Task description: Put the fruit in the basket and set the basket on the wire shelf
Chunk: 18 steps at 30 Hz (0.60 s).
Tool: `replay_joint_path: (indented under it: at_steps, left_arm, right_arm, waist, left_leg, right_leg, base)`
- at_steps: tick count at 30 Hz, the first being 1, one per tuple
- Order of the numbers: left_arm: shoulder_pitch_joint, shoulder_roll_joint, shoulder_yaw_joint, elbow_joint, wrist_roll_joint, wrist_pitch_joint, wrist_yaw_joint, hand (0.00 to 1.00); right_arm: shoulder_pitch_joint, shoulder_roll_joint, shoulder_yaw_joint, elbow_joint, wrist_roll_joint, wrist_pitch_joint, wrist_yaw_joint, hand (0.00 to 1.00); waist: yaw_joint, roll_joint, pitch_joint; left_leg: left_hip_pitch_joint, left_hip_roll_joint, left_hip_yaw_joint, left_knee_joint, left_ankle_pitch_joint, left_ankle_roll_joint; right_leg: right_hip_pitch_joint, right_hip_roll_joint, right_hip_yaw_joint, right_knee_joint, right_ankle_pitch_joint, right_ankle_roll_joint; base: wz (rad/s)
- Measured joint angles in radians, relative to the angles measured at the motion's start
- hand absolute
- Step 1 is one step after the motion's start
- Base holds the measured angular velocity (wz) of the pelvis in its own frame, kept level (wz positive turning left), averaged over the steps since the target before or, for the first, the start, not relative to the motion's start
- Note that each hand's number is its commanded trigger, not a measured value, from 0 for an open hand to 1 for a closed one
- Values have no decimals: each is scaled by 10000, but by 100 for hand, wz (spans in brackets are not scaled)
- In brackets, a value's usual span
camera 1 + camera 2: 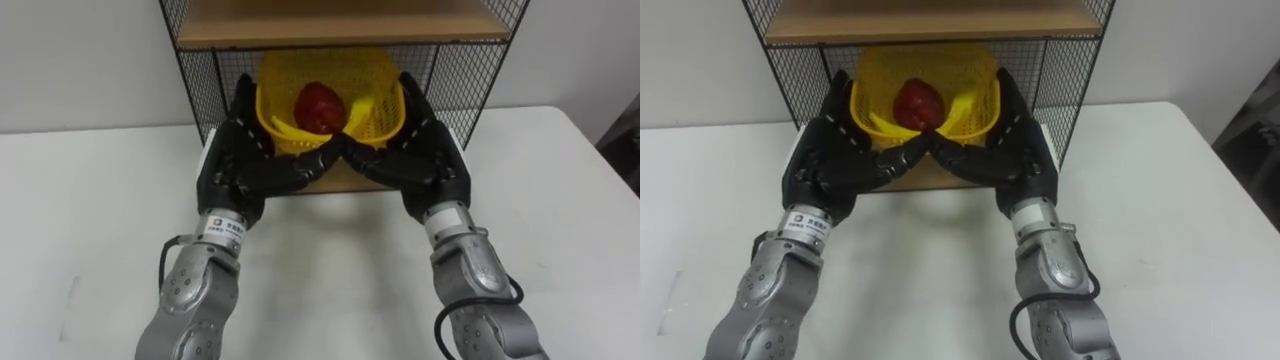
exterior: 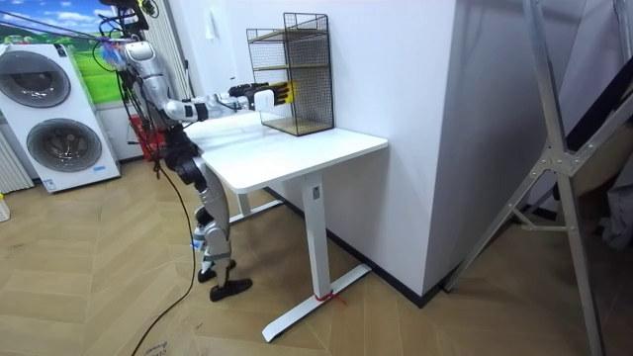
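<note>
A yellow mesh basket (image 1: 330,68) sits in the lower compartment of the wire shelf (image 1: 214,82), at its front. In the basket lie a red fruit (image 1: 320,106) and a yellow banana (image 1: 363,107). My left hand (image 1: 238,162) lies against the basket's left side and my right hand (image 1: 428,160) against its right side. The fingers of both hands point up along the basket's walls. The thumbs of both hands stretch inward below its front, and their tips meet in the middle. The basket's lower front is hidden behind the thumbs.
The shelf has a wooden board (image 1: 340,22) right above the basket and stands at the back of a white table (image 1: 90,200). In the room view I stand at the table's (image 2: 297,148) end with both arms stretched forward. Washing machines (image 2: 49,109) stand behind me.
</note>
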<state>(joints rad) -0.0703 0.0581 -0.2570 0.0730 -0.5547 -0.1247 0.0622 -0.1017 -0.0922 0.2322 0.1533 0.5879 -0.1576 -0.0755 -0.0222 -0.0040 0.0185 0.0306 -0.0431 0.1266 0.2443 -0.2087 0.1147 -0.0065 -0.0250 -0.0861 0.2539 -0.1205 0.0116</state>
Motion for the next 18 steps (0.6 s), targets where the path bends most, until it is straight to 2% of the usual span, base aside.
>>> replay_joint_path:
  at_steps: [4,8,11,16,18]
  left_arm:
    - [-452,17,93,412,190,234,15,0]
    - [-934,-63,187,869,502,638,160,0]
    - [-1536,-125,395,1217,716,1083,284,0]
    - [-2015,-131,535,1604,677,1606,471,0]
    - [-2193,-152,591,1796,748,1814,609,0]
  right_arm:
    - [-580,-46,-209,512,-62,310,-20,0]
    - [-1149,-55,-391,1032,-60,697,-19,0]
    - [-1662,-50,-602,1440,-42,1110,-23,0]
    - [-1816,-51,-605,1737,-35,1494,-115,0]
    - [-2170,-39,-613,2302,-79,1693,-118,0]
  waist:
    - [-11,-81,69]
    - [-26,-86,72]
    - [-7,-85,71]
    - [1,-84,72]
    - [-33,-86,71]
  left_leg:
    - [-8,-4,15,-58,82,-5]
    - [-19,8,-7,-64,83,-3]
    - [19,19,-24,-66,92,-3]
    - [137,19,-19,-76,92,-4]
    - [146,18,-3,-77,91,-4]
  right_leg:
    - [-53,-4,-28,-71,42,-16]
    - [6,3,-79,-224,122,-15]
    - [103,24,-81,-340,178,-18]
    - [205,25,-66,-335,177,-18]
    - [197,15,-67,-308,177,-18]
  base:
    - [0]
    - [1]
    - [1]
    - [-1]
    - [-4]
